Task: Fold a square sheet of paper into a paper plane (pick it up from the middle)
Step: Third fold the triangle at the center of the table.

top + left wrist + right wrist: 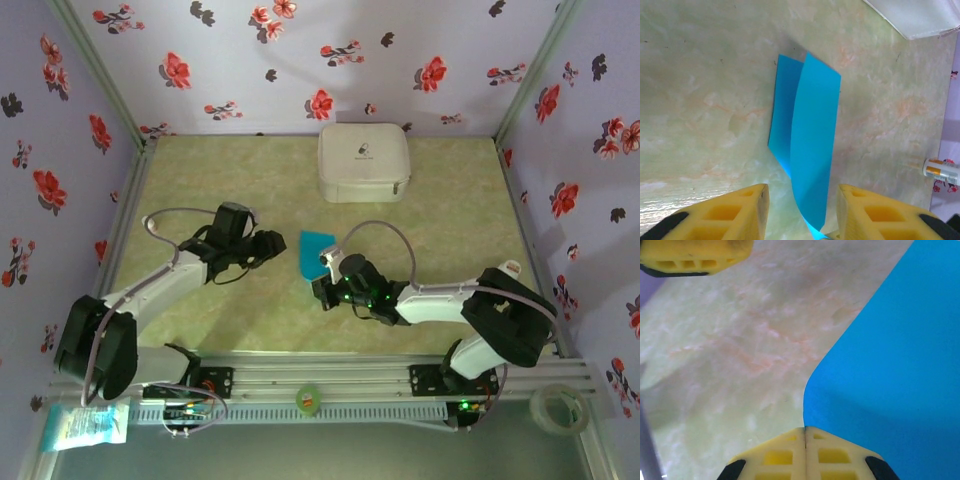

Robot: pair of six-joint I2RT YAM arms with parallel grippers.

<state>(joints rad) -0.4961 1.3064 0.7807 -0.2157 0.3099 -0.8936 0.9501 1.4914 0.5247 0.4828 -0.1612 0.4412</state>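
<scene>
Colours and patterns, bench at this moment

Square sheet of paper (810, 150): plain bright turquoise-blue, unmarked; one panel reads a shade darker than the other. Table (250, 170): pale green, marbled, faint orange veining. Walls (300, 60): lavender, scattered red blossoms and small dark flowers. Case (363, 162): white, tiny dark logo on the lid. Left gripper (800, 210) and right gripper (805, 440): yellow fingers, black further back. Arms: black with white segments. Small roll (308, 397) on the silver rail: green

- The white case (363, 162) blocks the 12 o'clock edge.
- The square sheet of paper (316, 250) curls up mid-table, with the left gripper (802, 192) at its 9 o'clock and the right gripper (805, 432) at its 5 o'clock.
- The table (200, 180) lies bare at 10 and 3 o'clock.
</scene>
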